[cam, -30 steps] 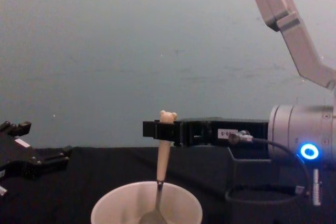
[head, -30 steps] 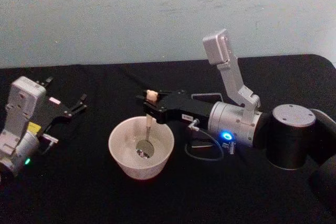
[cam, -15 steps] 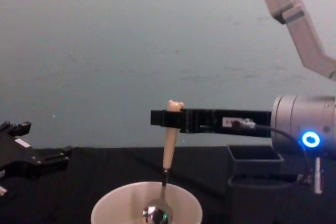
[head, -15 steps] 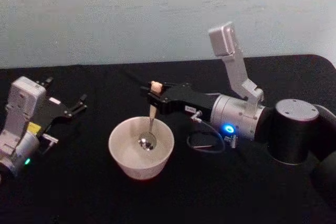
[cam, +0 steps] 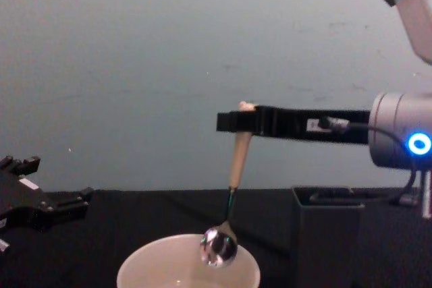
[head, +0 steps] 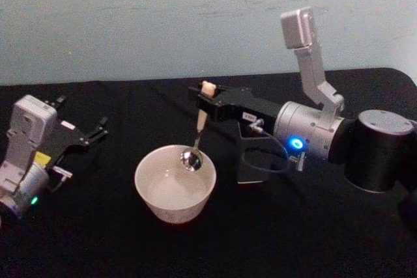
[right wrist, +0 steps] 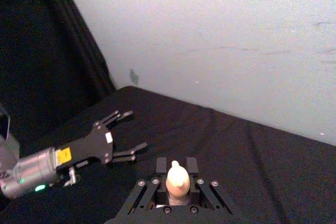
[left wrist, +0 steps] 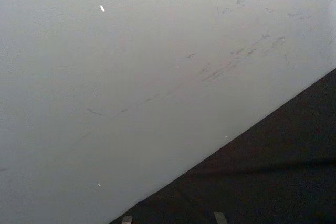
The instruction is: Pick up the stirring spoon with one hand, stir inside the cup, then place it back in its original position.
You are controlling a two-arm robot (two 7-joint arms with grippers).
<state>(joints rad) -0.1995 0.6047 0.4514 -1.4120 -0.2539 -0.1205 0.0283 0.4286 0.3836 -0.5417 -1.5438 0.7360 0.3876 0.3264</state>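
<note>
The chest view's lower edge cuts off the cup (cam: 145,271), and the right gripper (cam: 236,121) half covers the stirring spoon's (cam: 237,160) bear head.

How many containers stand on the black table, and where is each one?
2. The cup stands near the table's middle, below the stirring spoon that the right gripper holds. The dark grey holder stands just right of the cup, beneath the right arm. None seems hidden.
</note>
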